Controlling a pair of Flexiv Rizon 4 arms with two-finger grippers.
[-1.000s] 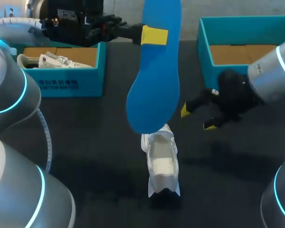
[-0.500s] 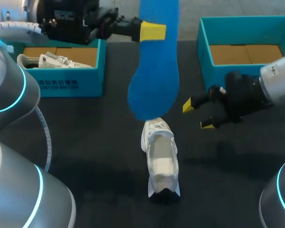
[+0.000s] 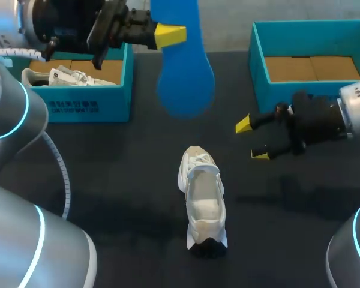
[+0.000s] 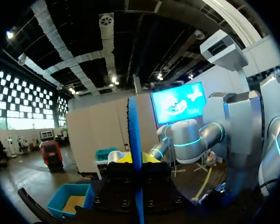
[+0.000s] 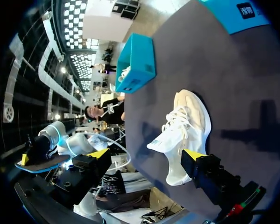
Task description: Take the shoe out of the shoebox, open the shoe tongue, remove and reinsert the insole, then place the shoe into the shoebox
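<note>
A white shoe (image 3: 203, 201) lies on the black table (image 3: 126, 174), its opening facing up. My left gripper (image 3: 170, 35) is high over the table's back, shut on a blue insole (image 3: 186, 66) that hangs down from it, well clear of the shoe. The left wrist view shows the insole (image 4: 132, 126) edge-on between the yellow tips of the left gripper (image 4: 135, 157). My right gripper (image 3: 252, 139) hovers open and empty to the right of the shoe. From the right wrist, the shoe (image 5: 182, 135) lies ahead of the spread right gripper (image 5: 146, 156).
A teal shoebox (image 3: 78, 96) at the back left holds another white shoe (image 3: 66, 76). A second teal shoebox (image 3: 258, 66) at the back right shows only its cardboard floor. In the right wrist view the left shoebox (image 5: 137, 60) stands beyond the shoe.
My left gripper has carried the insole back and to the left, from just over the shoe to well clear of it. The right gripper has drifted slightly right, still open.
</note>
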